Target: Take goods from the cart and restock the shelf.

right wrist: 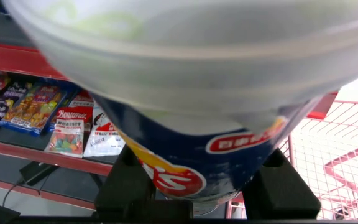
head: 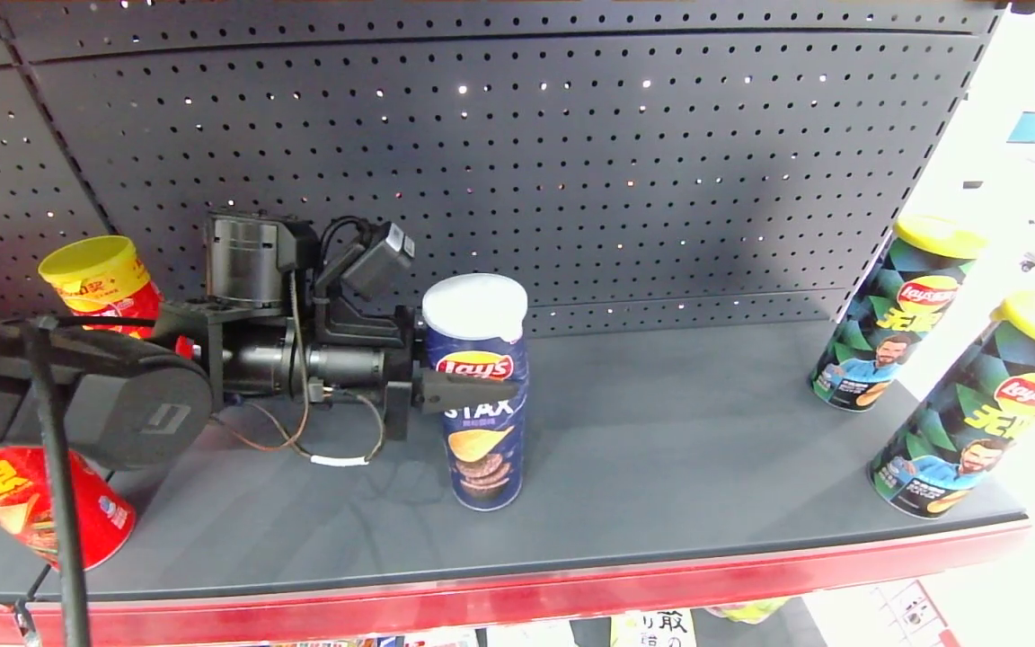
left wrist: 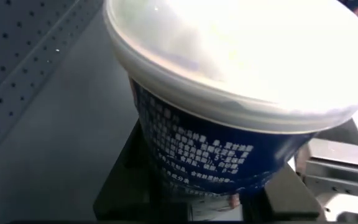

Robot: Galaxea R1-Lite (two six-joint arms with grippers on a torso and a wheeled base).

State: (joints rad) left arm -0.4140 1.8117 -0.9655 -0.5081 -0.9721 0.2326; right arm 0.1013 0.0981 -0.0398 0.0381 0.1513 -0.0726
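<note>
The widest open stretch of the shelf (head: 679, 449) lies between the blue can (head: 482, 449) and the rear green can (head: 895, 314) and front green can (head: 976, 422) at its right end. It reaches back to the pegboard wall (head: 571, 162). The left side is crowded. The left pincer (head: 482, 388), clamped on the blue can, stretches across it with its arm (head: 122, 395), between two red cans (head: 104, 283). The right pincer (right wrist: 204, 186) grips a second blue can (right wrist: 229, 155), with snack bags (right wrist: 67, 124) and the red cart (right wrist: 347, 155) near.
</note>
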